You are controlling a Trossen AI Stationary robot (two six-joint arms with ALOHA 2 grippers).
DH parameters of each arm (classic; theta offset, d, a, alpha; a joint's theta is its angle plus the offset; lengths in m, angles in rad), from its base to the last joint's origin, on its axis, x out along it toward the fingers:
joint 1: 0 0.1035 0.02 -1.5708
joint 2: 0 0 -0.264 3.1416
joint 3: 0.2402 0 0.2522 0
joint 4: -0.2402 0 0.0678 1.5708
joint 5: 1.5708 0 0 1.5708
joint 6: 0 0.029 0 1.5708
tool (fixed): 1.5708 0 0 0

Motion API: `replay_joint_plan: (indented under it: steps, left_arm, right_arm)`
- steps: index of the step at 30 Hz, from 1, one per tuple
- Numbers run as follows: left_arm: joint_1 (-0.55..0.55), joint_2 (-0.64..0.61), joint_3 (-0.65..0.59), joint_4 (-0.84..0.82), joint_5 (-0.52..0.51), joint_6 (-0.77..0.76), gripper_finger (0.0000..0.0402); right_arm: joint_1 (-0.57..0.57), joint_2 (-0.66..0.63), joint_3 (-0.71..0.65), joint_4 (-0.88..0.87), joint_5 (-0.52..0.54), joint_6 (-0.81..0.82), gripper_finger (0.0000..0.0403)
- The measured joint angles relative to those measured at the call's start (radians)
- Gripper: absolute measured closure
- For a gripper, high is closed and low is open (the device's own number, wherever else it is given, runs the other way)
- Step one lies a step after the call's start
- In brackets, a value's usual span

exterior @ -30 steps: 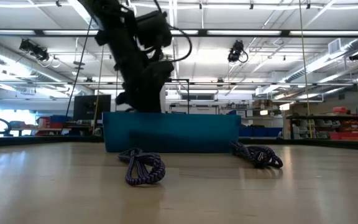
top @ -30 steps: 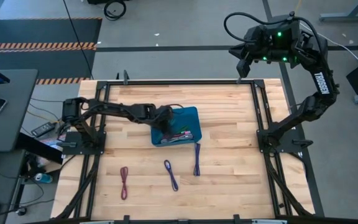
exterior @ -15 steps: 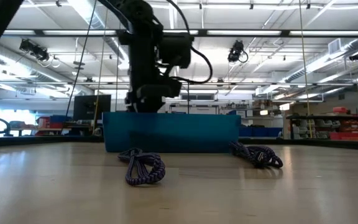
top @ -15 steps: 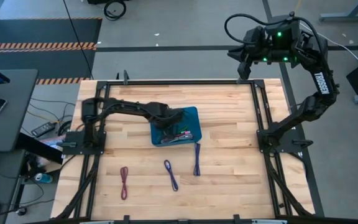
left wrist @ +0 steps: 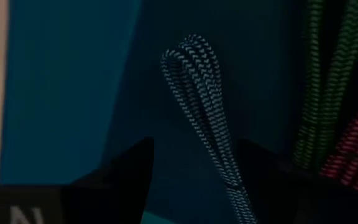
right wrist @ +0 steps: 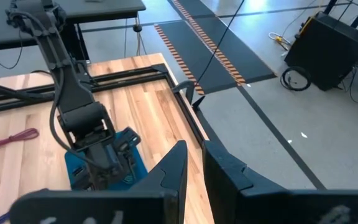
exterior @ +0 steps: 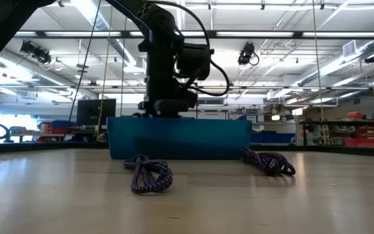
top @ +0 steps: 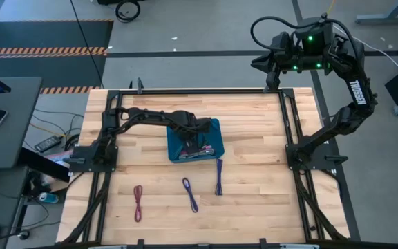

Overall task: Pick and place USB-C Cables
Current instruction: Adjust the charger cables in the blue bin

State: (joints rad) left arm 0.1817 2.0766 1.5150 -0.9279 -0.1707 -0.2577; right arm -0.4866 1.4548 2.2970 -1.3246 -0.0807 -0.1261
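My left gripper spread open over grey braided cable in teal bin. Looks light, floppy; pinch mid-bundle, both strands. Right gripper parked, nearly closed, empty.

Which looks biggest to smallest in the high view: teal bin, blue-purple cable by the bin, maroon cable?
1. Teal bin, clearly largest.
2. Blue-purple cable, longer of the two cables.
3. Maroon cable, shortest, though only slightly.
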Motion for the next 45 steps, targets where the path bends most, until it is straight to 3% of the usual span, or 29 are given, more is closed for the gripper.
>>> replay_joint_plan:
  steps: [17, 20, 26, 28, 34, 40, 45]
  left_arm:
    - [0.011, 0.048, 0.002, 0.02, 0.119, -0.046, 0.0181]
    - [0.011, 0.046, 0.003, 0.025, 0.123, -0.046, 0.0221]
    - [0.015, 0.043, 0.049, 0.019, 0.11, -0.021, 0.036]
    - [0.015, 0.043, 0.072, 0.017, 0.103, -0.01, 0.0382]
    - [0.003, 0.042, 0.197, 0.003, 0.088, 0.048, 0.0381]
    - [-0.028, 0.042, 0.279, 0.018, 0.089, 0.199, 0.0381]
    - [-0.053, 0.051, 0.279, -0.042, 0.177, 0.372, 0.0381]
  right_arm:
    - [0.0, 0.0, 0.0, 0.0, 0.0, -0.008, 0.0347]
    - [0.0, 0.0, 0.0, 0.0, 0.0, -0.008, 0.0347]
    - [0.0, 0.0, 0.0, 0.0, 0.0, -0.008, 0.0347]
    - [0.0, 0.0, 0.0, 0.0, 0.0, -0.008, 0.0347]
    - [0.0, 0.0, 0.0, 0.0, 0.0, -0.001, 0.0347]
    - [0.0, 0.0, 0.0, 0.0, 0.0, 0.0, 0.0347]
    - [0.0, 0.0, 0.0, -0.001, 0.0, 0.0, 0.0347]
